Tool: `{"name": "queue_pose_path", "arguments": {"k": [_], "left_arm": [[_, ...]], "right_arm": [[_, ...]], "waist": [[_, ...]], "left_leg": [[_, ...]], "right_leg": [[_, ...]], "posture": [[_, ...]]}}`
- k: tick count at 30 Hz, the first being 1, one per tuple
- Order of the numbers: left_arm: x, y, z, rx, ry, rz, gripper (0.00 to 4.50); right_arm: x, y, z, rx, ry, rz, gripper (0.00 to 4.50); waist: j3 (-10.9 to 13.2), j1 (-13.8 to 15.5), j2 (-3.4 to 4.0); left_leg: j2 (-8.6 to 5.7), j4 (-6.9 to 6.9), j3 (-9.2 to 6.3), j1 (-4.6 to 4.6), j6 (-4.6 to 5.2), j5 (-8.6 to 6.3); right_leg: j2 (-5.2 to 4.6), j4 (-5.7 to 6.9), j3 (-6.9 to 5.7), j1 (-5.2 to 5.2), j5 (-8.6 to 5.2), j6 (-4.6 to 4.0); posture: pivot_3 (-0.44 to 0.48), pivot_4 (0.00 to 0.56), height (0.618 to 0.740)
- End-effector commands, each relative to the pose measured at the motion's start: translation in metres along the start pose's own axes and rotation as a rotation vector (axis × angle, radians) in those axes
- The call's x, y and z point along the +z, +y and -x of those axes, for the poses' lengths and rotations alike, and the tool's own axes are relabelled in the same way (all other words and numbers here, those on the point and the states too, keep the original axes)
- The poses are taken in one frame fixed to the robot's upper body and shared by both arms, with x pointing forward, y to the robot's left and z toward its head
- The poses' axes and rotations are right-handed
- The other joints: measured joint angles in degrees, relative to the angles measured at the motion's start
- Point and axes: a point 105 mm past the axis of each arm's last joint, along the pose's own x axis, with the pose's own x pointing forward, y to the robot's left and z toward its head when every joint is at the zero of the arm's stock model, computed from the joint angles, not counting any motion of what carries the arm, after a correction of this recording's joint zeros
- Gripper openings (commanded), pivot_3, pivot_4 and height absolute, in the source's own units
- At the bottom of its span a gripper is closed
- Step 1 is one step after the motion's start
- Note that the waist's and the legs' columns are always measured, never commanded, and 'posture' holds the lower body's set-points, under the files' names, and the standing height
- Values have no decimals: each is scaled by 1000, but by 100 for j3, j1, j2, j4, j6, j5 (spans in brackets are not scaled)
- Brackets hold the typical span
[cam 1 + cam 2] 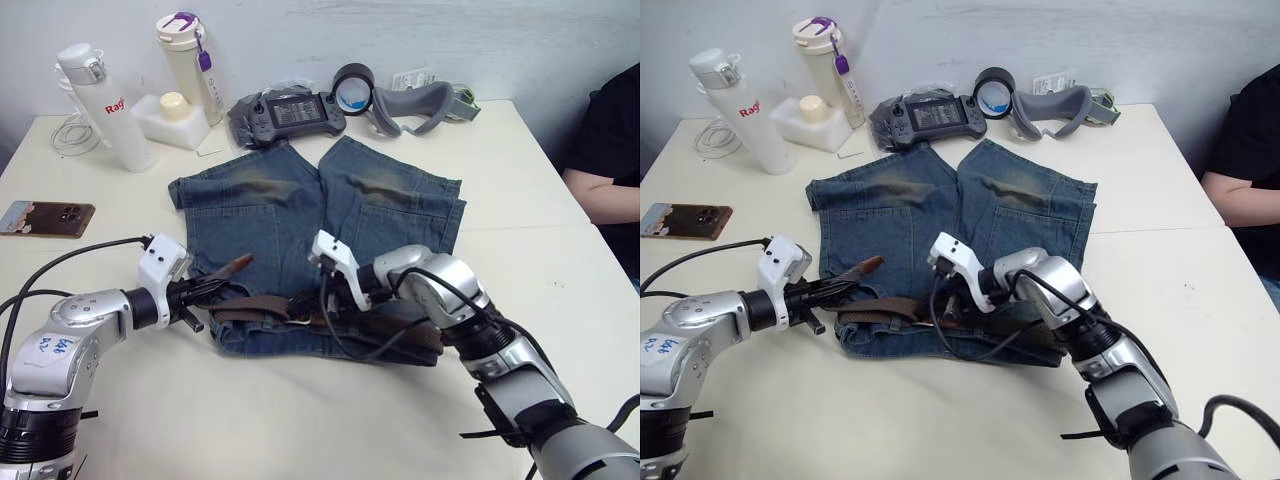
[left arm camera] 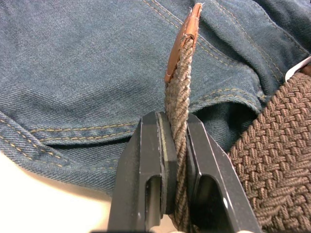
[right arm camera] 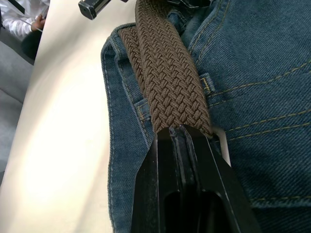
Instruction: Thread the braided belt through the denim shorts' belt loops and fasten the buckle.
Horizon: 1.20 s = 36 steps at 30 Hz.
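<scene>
Both grippers hold the belt along the shorts' waistband

The left gripper (image 2: 176,145) has its fingers clamped on the belt (image 1: 885,310) edge-on, just behind the leather tip (image 2: 181,43); the right gripper (image 3: 182,133) pinches the flat braid farther along, over a belt loop (image 3: 208,83). The strap lies along the waistband at the near edge of the shorts (image 1: 300,215), which are spread flat on the bench (image 1: 520,200). The braid looks soft, light and floppy, with a grippy weave; only the leather tip seems stiff, so holding close behind it should steer it best.
</scene>
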Motion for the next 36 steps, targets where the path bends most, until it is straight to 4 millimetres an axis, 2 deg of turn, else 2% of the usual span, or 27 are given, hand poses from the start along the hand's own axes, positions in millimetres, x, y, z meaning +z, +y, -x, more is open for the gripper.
{"name": "queue_pose_path", "arguments": {"k": [1,4,8,19,31,36], "left_arm": [[2,-1,2,-3,-12,-18,0],[2,-1,2,-5,-14,-16,0],[2,-2,0,-10,-17,-15,0],[3,-2,-2,-16,-23,-24,0],[2,-4,-3,-24,-22,-23,0],[2,-4,-4,-32,-25,-21,0]], "right_arm": [[25,10,17,30,-65,49,36],[27,10,21,17,-69,49,36],[21,6,20,-12,-38,52,36],[-3,0,-3,-13,40,32,36],[-17,-1,-10,-8,103,21,36],[-25,-2,-19,-17,180,51,36]], "waist": [[0,0,0],[0,-3,0],[0,-1,0],[0,0,0],[-3,-8,-3],[-7,-17,-6]], "left_leg": [[0,0,0,0,0,0],[1,0,-1,0,0,0],[0,0,-1,0,0,0],[-1,7,0,0,0,0],[1,14,-1,4,0,0],[1,15,-1,6,0,0]], "right_leg": [[0,0,0,0,0,0],[0,1,-1,0,0,0],[0,4,-1,0,0,0],[0,11,-1,-1,0,0],[0,23,-1,-1,0,0],[0,26,-1,0,0,0]], "posture": [[0,150,740],[0,150,740],[0,150,740],[0,150,740],[0,150,740],[0,150,740]]}}
